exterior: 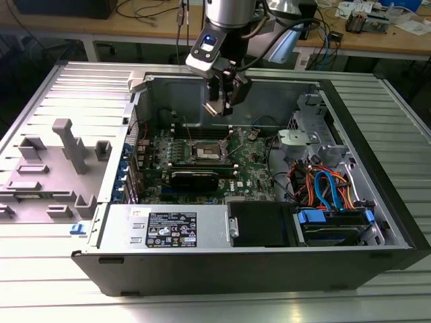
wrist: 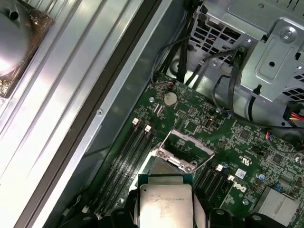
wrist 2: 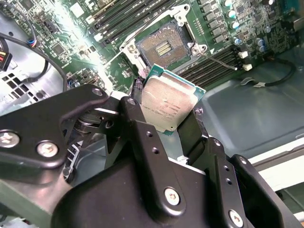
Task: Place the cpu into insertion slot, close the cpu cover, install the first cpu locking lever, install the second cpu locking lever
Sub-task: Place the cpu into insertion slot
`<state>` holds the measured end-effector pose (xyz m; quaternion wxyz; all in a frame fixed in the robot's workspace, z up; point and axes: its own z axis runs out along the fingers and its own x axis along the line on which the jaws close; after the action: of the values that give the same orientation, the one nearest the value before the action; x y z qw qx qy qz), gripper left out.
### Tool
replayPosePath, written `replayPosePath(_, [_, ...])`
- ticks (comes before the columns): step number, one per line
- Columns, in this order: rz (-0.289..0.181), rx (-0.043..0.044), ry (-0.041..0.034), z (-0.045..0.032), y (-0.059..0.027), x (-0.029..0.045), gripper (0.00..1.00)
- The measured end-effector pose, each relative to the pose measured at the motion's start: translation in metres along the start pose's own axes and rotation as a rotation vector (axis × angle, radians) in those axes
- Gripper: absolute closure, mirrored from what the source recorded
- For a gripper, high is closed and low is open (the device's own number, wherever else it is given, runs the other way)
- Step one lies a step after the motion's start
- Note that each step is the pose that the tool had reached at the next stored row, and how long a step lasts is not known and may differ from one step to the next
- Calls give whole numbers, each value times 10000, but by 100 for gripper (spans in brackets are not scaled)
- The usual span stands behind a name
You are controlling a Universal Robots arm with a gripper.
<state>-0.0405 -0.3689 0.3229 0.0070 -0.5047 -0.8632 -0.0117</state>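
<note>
In the exterior view my gripper [exterior: 219, 102] hangs over the open computer case, above the back of the green circuit board. It is shut on the cpu [exterior: 214, 108], a flat square chip with a silvery-grey top. Both wrist views show the cpu [wrist 2: 168, 103] [wrist: 165, 202] pinched by its edges between the black fingers [wrist 2: 137, 118]. The insertion slot [wrist 2: 164, 47] [exterior: 209, 152] lies below it, dark centre uncovered. The cpu cover [wrist: 186, 148] stands raised on its hinge at the slot's right side in the exterior view. A thin wire locking lever [wrist 2: 219, 59] sticks out beside the slot.
Black memory slots [wrist: 124, 161] run along both sides of the socket. In front of it sits a long black heatsink block [exterior: 194, 179]. The power supply [exterior: 175, 229] and a drive cage with coloured cables [exterior: 326, 192] fill the case front. Grey fixtures [exterior: 64, 158] stand outside on the exterior view's left.
</note>
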Motion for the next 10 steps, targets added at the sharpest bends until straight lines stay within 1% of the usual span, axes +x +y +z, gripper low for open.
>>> replayPosePath(10, [31,-2,-1,6,-6,3,45])
